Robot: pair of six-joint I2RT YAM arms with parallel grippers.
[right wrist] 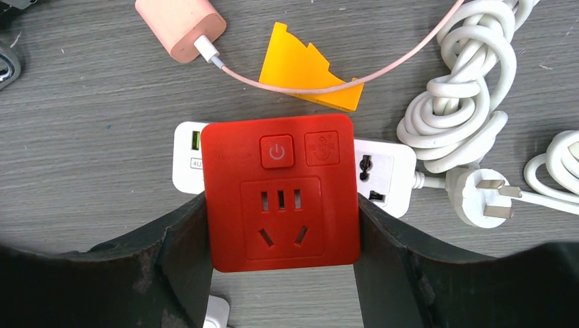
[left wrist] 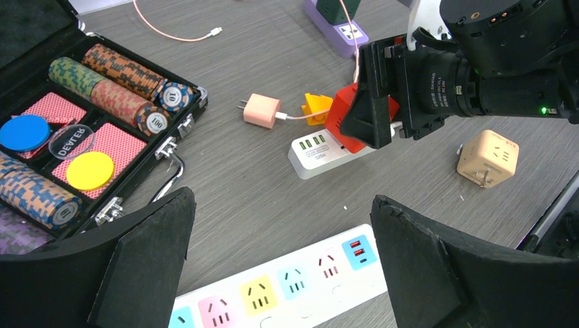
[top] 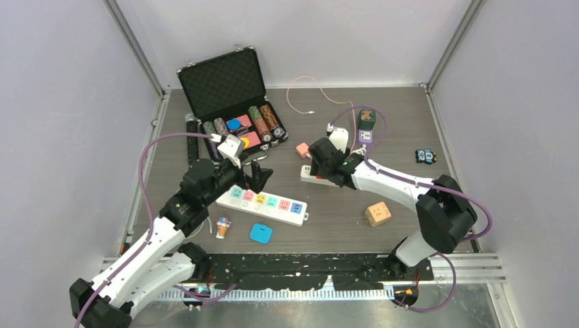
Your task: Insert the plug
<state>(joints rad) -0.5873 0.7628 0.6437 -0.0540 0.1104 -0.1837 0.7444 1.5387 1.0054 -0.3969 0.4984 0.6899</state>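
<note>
Pinching the red adapter (right wrist: 232,147) by its two side faces, the right gripper (right wrist: 280,219) holds it directly over the white power strip (right wrist: 382,171), socket face toward the wrist camera, hiding the strip's middle section. We cannot tell whether its pins sit in the strip. We note the left gripper (left wrist: 281,198) with fingers spread wide and holding nothing, poised above the pastel-coloured power strip (left wrist: 293,280) on the worktop (left wrist: 259,184). A pink charger (right wrist: 181,27) and a yellow plastic piece (right wrist: 307,65) lie just beyond the white strip. A coiled white cable (right wrist: 457,89) lies beside it.
</note>
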